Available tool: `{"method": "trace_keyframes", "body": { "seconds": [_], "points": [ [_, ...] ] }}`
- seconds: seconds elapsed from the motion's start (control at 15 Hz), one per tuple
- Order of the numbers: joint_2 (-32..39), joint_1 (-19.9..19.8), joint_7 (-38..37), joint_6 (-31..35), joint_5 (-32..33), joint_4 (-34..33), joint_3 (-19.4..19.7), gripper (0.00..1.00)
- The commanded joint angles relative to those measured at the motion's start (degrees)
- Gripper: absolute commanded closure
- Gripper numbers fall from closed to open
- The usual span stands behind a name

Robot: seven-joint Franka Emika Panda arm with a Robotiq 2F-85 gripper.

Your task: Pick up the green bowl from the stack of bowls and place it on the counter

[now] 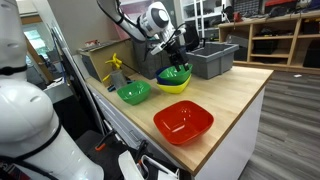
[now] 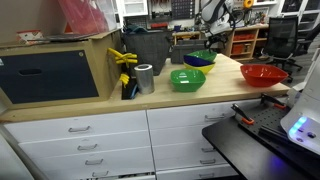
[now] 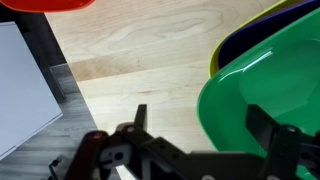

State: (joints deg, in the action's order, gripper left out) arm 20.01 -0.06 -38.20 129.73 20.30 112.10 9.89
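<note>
1. Atop the stack of bowls [image 1: 175, 88], on the counter [image 1: 236, 95] beside a grey bin [image 1: 210, 62]: the green bowl [image 1: 177, 74].
2. Over it, gripper [image 3: 200, 112], jaws spread wide astride its rim, gripping nothing.
3. Well apart: red bowl [image 1: 183, 122], smaller green bowl [image 1: 134, 93].

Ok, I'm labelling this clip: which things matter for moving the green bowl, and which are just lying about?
Job: gripper, green bowl, stack of bowls, counter.
Lying about: red bowl, smaller green bowl, grey bin, silver can.
</note>
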Motion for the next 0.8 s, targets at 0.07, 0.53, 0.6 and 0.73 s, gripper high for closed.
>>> {"method": "trace_keyframes", "body": {
  "seconds": [0.07, 0.53, 0.6, 0.73],
  "points": [
    [1.8, 0.7, -1.6, 2.2, 0.3, 0.2, 0.9, 0.0],
    [2.7, 1.7, -1.1, 3.0, -0.3, 0.1, 0.7, 0.65],
    [2.5, 1.8, -1.1, 3.0, -0.5, 0.2, 0.6, 0.73],
    [2.0, 2.1, -0.9, 2.8, -0.9, 0.1, 0.4, 0.87]
  ]
}}
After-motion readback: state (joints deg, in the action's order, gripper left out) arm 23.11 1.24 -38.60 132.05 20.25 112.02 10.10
